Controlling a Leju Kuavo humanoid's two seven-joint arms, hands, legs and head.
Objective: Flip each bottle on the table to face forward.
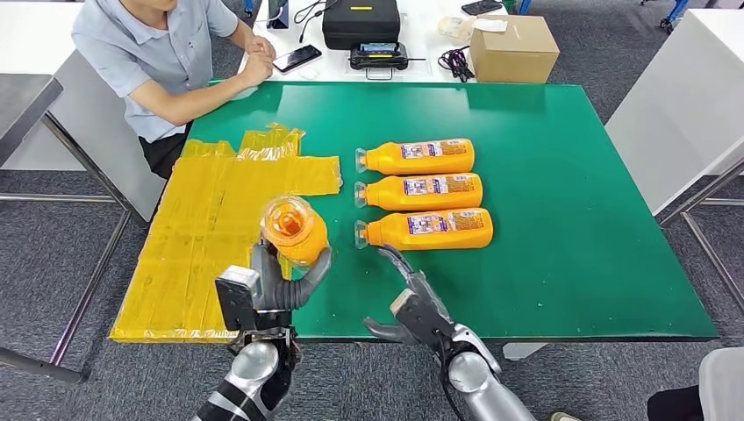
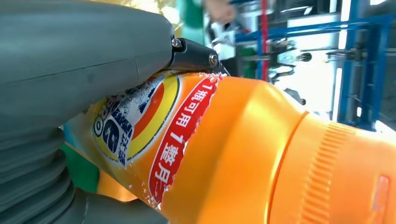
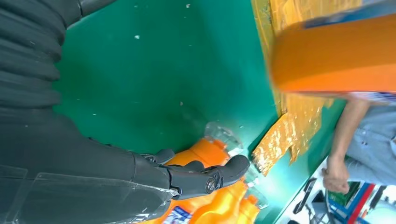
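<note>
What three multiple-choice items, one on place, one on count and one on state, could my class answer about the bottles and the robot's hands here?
1. Where is the bottle that the left hand holds?
A. above the mat's near right corner
B. on the cardboard box
C. on the floor

2. How many bottles lie in the row?
A. one
B. three
C. five

3. What state is the right hand in?
A. gripping a bottle
B. open, holding nothing
C. pressing on the box

Answers: 1 A, the held bottle hangs over the yellow mat's edge. 2 B, three orange bottles lie side by side, caps left. 3 B, its fingers are spread beside the nearest bottle.
</note>
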